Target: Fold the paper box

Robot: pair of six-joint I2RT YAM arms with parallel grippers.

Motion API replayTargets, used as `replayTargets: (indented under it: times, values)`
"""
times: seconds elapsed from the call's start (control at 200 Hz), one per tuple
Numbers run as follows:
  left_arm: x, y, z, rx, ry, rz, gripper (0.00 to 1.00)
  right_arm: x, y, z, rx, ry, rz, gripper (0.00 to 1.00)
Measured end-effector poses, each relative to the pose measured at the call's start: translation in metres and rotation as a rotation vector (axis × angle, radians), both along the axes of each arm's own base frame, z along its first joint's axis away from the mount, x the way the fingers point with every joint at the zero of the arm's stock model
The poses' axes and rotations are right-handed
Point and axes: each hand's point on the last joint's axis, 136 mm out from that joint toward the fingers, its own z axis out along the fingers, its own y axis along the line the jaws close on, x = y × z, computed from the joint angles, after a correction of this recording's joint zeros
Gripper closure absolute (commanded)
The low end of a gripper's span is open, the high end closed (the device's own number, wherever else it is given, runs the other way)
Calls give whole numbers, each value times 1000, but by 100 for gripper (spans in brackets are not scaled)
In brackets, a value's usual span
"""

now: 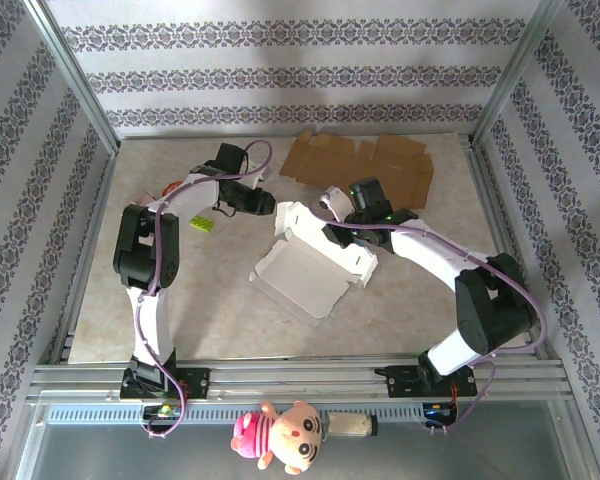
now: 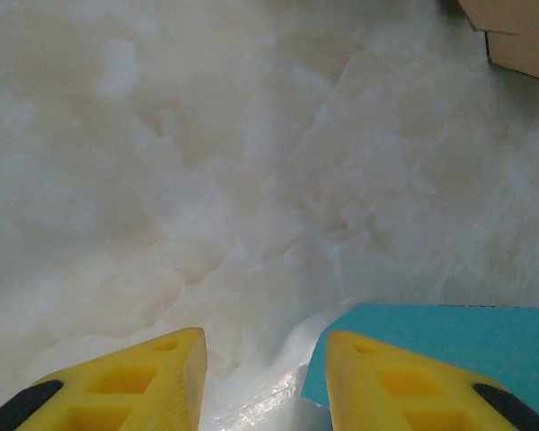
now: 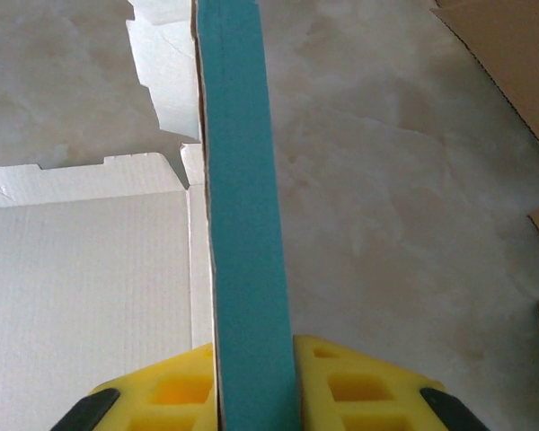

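Now right hand (image 3: 254,348) tight on paper box (image 3: 239,180) edge, left hand (image 2: 265,346) spread, empty.

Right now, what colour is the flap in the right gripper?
The flap is teal, best seen in the right wrist view.

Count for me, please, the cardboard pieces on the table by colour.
white paper box: 1
brown cardboard sheet: 1, as far as the top view shows
Total: 2
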Motion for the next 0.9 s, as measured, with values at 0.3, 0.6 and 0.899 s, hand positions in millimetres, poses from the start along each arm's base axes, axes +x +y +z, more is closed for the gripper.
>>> replayTargets:
  times: [0.3,0.6,0.899]
  values:
    - [-15,-17,-5,-103,83,-55,65,6,1,-4,5,16,-8,81]
    - [-32,-31,-9,-197,160,-64,65,6,1,-17,1,58,-24,83]
    - [-55,-32,-28,-231,222,-44,65,6,1,-16,-68,-4,-41,84]
